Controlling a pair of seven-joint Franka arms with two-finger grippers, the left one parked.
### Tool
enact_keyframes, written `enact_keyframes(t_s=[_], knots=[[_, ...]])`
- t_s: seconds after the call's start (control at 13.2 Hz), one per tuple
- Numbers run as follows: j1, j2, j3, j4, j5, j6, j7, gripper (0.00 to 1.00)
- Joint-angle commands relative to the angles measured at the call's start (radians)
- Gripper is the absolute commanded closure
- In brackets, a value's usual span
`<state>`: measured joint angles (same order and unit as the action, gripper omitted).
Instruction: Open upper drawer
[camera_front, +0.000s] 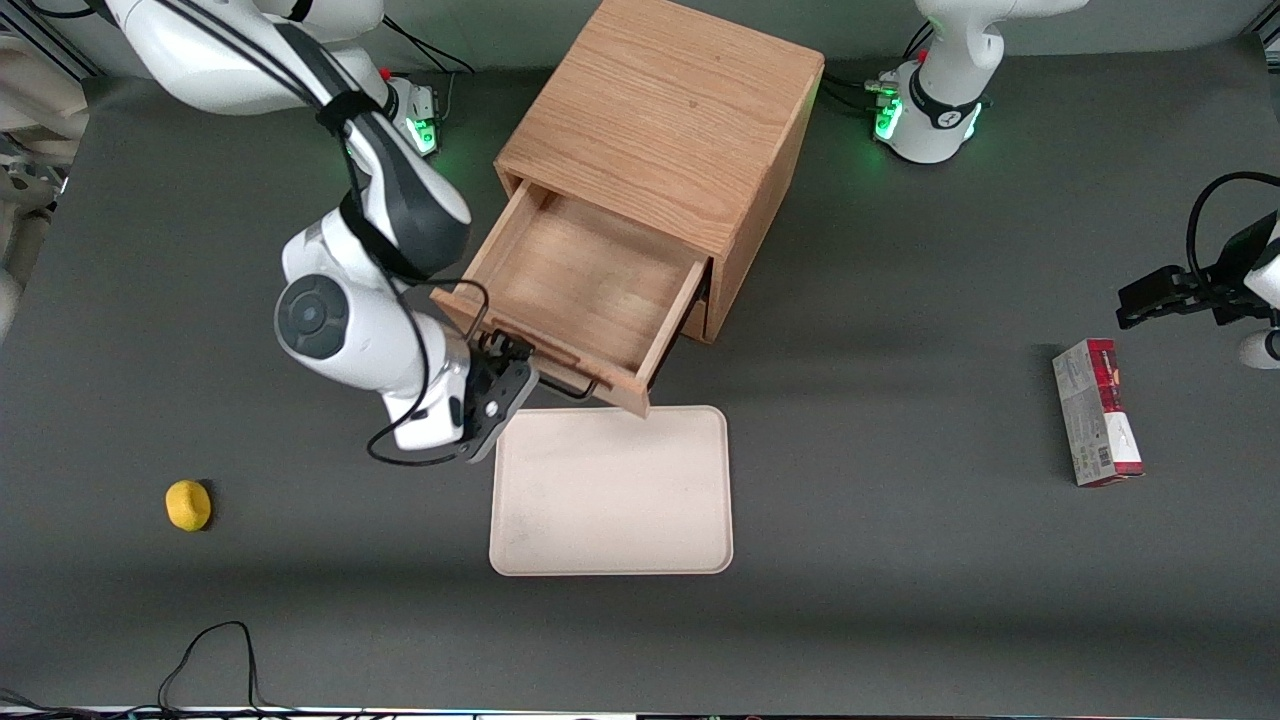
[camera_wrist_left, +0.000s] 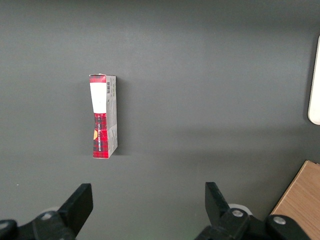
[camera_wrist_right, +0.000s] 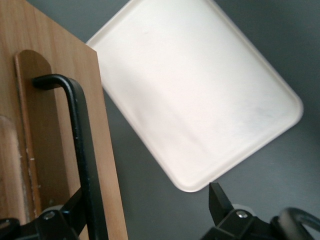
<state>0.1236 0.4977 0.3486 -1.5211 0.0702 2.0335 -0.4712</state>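
The upper drawer (camera_front: 590, 280) of the oak cabinet (camera_front: 670, 120) stands pulled far out, and its inside is bare. Its thin black wire handle (camera_front: 562, 386) is on the drawer front, which faces the front camera. My gripper (camera_front: 508, 378) is at the working arm's end of that handle, well above the table. Its fingers are spread wide and hold nothing. In the right wrist view the handle (camera_wrist_right: 82, 150) runs along the oak drawer front (camera_wrist_right: 50, 100) and passes close by one finger (camera_wrist_right: 75, 207). The gripper (camera_wrist_right: 145, 200) is open there.
A white tray (camera_front: 610, 490) lies flat on the table, just nearer the front camera than the drawer front, and also shows in the right wrist view (camera_wrist_right: 200, 90). A small yellow object (camera_front: 188, 504) lies toward the working arm's end. A red and grey box (camera_front: 1097, 410) lies toward the parked arm's end.
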Motion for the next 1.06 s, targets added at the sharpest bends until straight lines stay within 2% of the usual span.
enact_keyframes(t_s=[0.0, 0.08, 0.15, 0.38, 0.53, 0.61, 0.76, 0.99], knots=[[0.008, 0.032, -0.042, 0.087, -0.076, -0.013, -0.001, 0.00], [0.008, 0.038, -0.043, 0.110, -0.111, -0.013, 0.000, 0.00], [0.007, 0.045, -0.046, 0.137, -0.119, -0.015, 0.000, 0.00], [0.007, 0.039, -0.069, 0.154, -0.106, -0.016, 0.019, 0.00], [-0.004, 0.003, -0.077, 0.179, -0.058, -0.015, 0.019, 0.00], [-0.006, -0.005, -0.110, 0.196, -0.035, -0.018, 0.023, 0.00], [-0.007, -0.062, -0.198, 0.188, 0.060, -0.121, 0.023, 0.00], [-0.007, -0.106, -0.282, 0.171, 0.072, -0.220, 0.023, 0.00]])
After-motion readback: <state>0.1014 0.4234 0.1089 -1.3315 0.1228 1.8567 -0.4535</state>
